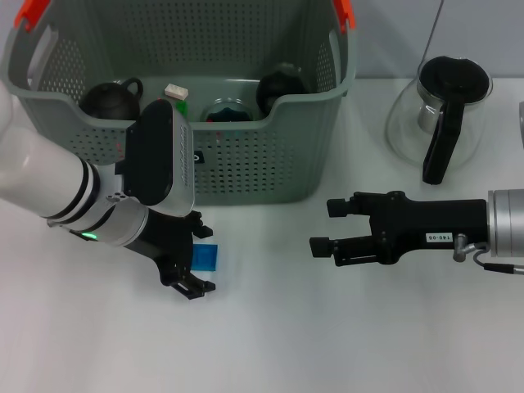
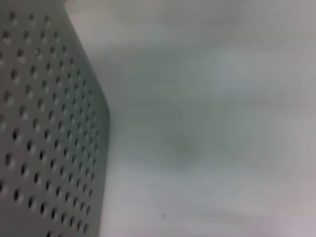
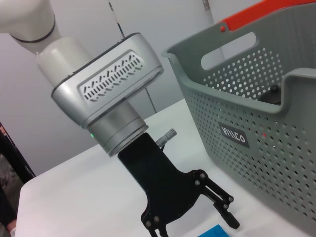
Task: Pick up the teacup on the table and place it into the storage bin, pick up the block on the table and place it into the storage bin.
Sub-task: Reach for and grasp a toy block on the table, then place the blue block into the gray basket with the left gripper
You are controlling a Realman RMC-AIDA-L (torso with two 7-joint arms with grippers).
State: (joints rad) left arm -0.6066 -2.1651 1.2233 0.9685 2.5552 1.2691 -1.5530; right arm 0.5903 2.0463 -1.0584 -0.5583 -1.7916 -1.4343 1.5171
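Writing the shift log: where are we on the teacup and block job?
No teacup on the table; dark rounded items in the storage bin may include it. In hand: left gripper open around the blue block, which is still on the table. Left: lift the block into the bin. Right gripper waits open nearby.

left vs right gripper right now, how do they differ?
The left gripper points down at the table, straddling the blue block in front of the storage bin; the right gripper lies level, with nothing between its fingers. The left sits close to the bin, the right farther out near the glass pot. Both are open.
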